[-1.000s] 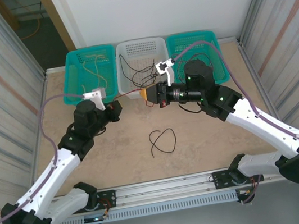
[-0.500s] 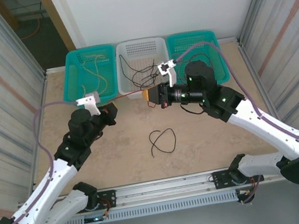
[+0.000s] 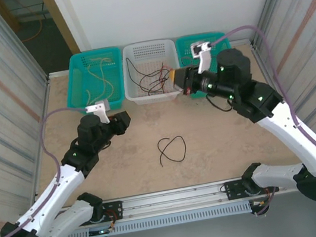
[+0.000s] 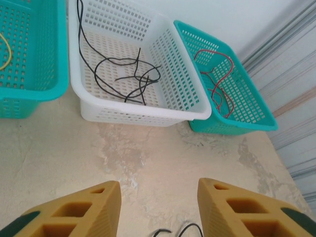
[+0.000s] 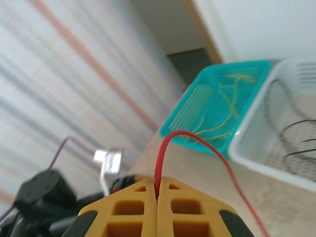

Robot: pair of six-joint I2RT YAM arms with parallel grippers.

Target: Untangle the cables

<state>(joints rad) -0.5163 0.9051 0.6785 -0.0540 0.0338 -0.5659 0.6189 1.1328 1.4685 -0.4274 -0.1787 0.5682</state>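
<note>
Red cable [image 5: 159, 158] clamped in my right gripper [image 5: 158, 195], its loose length running left by the white basket [image 5: 266, 158].
Teal basket [image 4: 222, 128] holding red cables sits beside that arm; my left gripper [image 4: 158, 187] is spread, empty.

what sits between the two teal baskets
The white basket, holding black cables, sits between the left teal basket and the right teal basket; the top view shows it.
</note>
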